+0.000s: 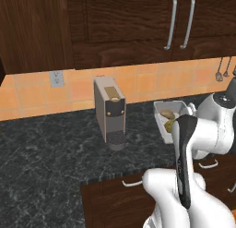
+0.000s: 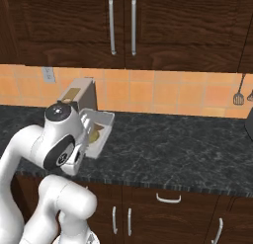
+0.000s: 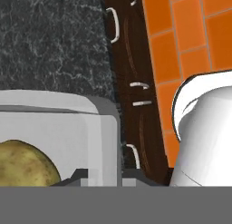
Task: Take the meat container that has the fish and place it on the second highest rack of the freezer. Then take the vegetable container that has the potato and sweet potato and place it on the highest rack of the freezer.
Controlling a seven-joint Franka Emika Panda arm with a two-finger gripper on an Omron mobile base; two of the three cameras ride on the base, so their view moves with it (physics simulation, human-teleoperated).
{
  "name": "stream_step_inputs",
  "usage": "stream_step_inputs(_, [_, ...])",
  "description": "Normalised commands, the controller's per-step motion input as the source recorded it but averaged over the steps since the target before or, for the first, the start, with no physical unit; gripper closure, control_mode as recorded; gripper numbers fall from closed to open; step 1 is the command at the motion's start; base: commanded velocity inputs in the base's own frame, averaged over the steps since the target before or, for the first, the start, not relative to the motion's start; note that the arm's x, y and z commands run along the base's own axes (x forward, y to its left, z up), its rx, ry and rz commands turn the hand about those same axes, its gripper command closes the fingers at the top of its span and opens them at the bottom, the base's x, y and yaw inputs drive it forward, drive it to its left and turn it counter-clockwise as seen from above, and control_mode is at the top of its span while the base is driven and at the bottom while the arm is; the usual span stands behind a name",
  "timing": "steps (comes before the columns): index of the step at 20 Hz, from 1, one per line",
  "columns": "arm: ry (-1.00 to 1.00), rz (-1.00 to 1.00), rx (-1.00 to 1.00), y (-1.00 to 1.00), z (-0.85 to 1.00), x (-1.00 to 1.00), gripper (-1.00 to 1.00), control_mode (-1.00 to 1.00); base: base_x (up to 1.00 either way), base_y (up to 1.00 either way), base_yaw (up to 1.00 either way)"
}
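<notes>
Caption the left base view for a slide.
White container with potatoes beside the coffee machine on the dark counter.

One white vegetable container [image 1: 162, 112] sits right of centre in the left base view, with two tubers inside: a pale sweet potato [image 1: 167, 114] and a yellower potato [image 1: 169, 126] (partly hidden by the arm). One grey coffee machine [image 1: 109, 113] stands mid-frame. One wall outlet [image 1: 56, 78] is at upper left. Two upper cabinet handles [image 1: 171, 22] at upper right. Two hanging utensils [image 1: 219, 75] at the right edge.
</notes>
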Motion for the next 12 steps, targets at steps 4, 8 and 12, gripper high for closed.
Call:
stream_step_inputs(4, [-0.07,0.00,0.08,0.00,0.13,-0.49,1.00,-1.00,0.00,0.00,0.00])
stream_step_inputs(8, [-0.03,0.00,0.01,0.04,0.01,-0.30,1.00,-1.00,0.00,0.00,0.00])
stream_step_inputs(12, [0.00,0.00,0.00,0.08,0.00,-0.11,1.00,-1.00,0.00,0.00,0.00])
